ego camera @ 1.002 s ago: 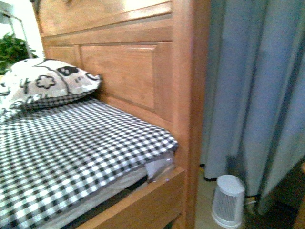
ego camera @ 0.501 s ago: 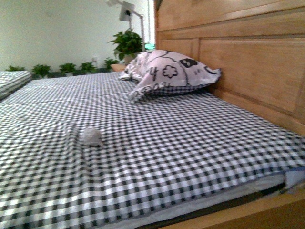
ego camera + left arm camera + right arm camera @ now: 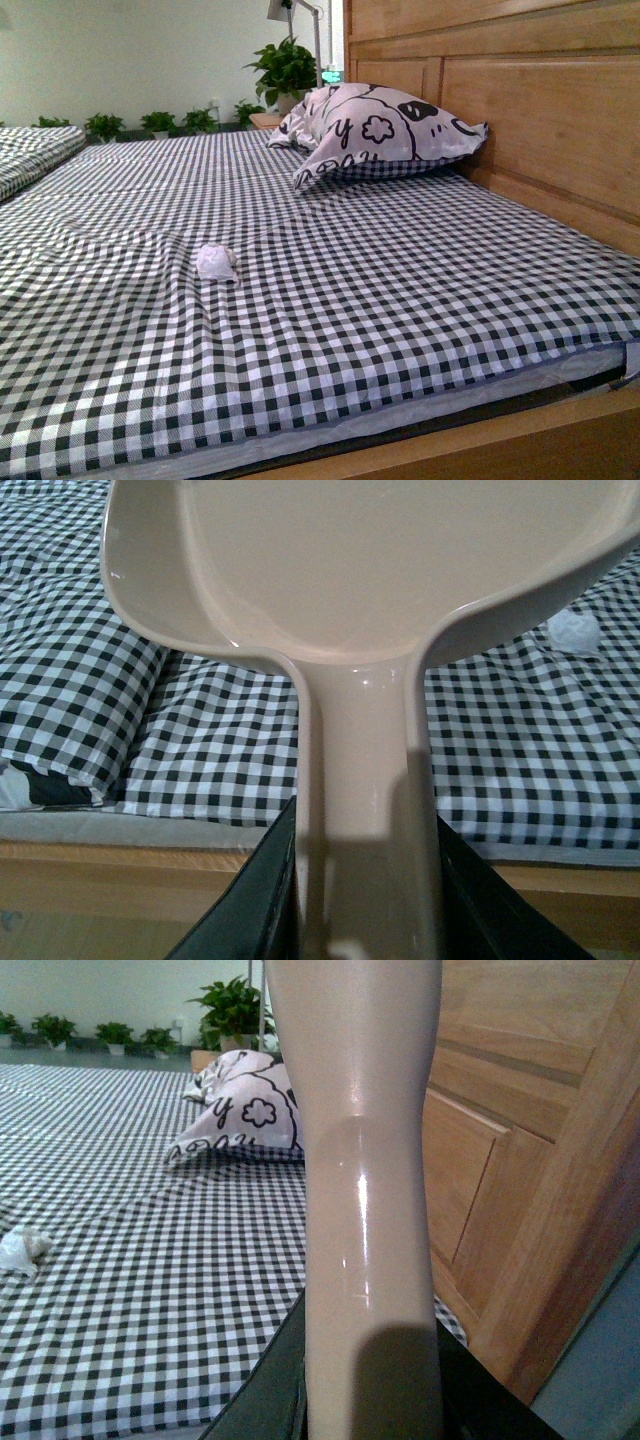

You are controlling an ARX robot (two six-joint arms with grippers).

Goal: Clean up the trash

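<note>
Checked bed sheet (image 3: 420,300) carries the trash (image 3: 216,263), well apart from the pillow (image 3: 380,130) — left end effector (image 3: 365,880) clenched on the dustpan (image 3: 380,560), right end effector (image 3: 372,1380) on the brush handle (image 3: 365,1160), seemingly readied for sweeping.

Here's the dustpan (image 3: 360,570) filling the view, handle clamped in the left gripper (image 3: 365,905), dark fingers (image 3: 255,905) either side | pan hangs over the checked sheet (image 3: 200,740), just past the bed's wooden edge (image 3: 120,865) | trash (image 3: 574,630) on the sheet, peeking out beside the pan's rim
</note>
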